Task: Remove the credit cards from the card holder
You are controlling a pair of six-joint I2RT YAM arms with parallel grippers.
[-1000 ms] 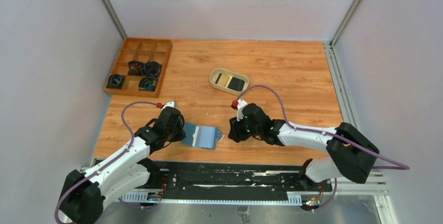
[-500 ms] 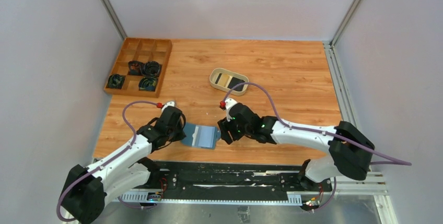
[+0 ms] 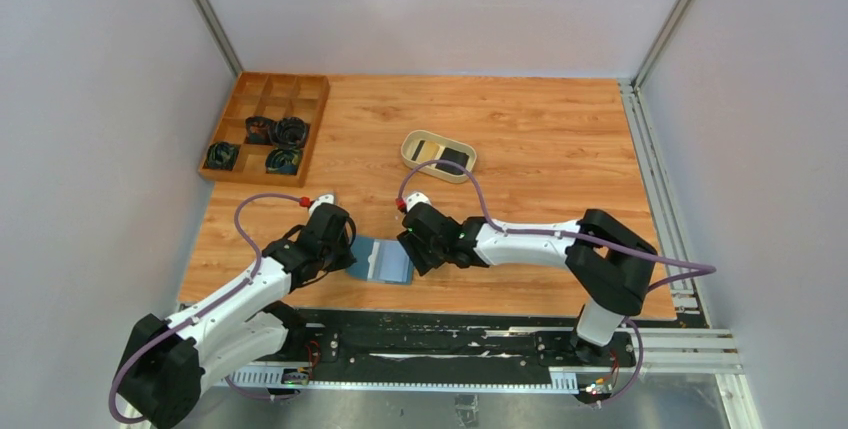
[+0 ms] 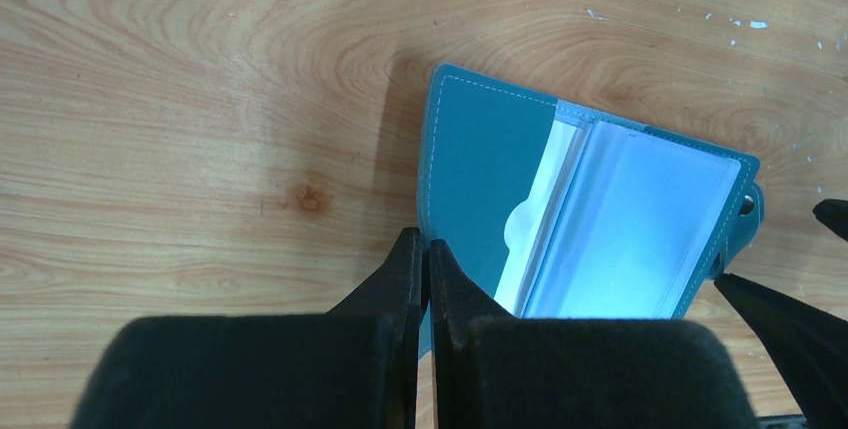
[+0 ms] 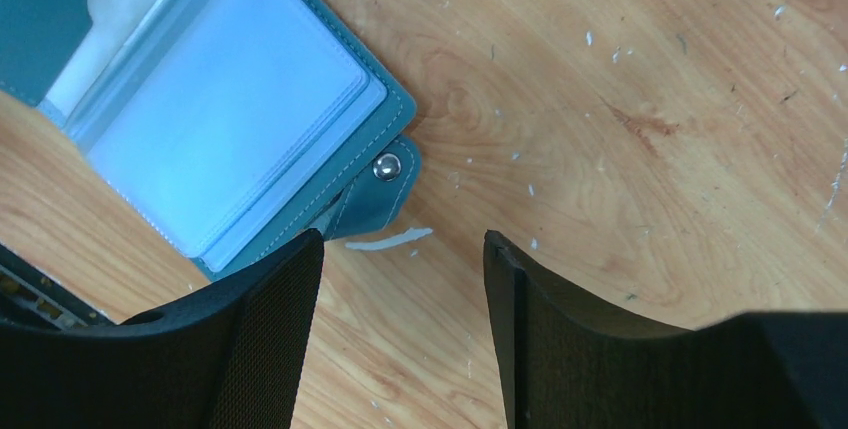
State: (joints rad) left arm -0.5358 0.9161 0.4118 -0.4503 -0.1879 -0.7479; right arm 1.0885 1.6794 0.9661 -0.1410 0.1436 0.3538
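The teal card holder lies open on the table near the front edge, its pale blue sleeves facing up. My left gripper is shut on the left cover's edge. My right gripper is open and empty, low over the table just right of the holder's snap tab; its left finger overlaps the holder's corner. A black card and a tan-gold card lie in the beige oval dish. I see no card plainly in the sleeves.
A brown wooden compartment tray with dark coiled items stands at the back left. The table's front edge and the arm rail run just below the holder. A small white scrap lies by the snap tab.
My right gripper has moved left across the table to the holder's right edge. The left gripper and the holder have stayed put.
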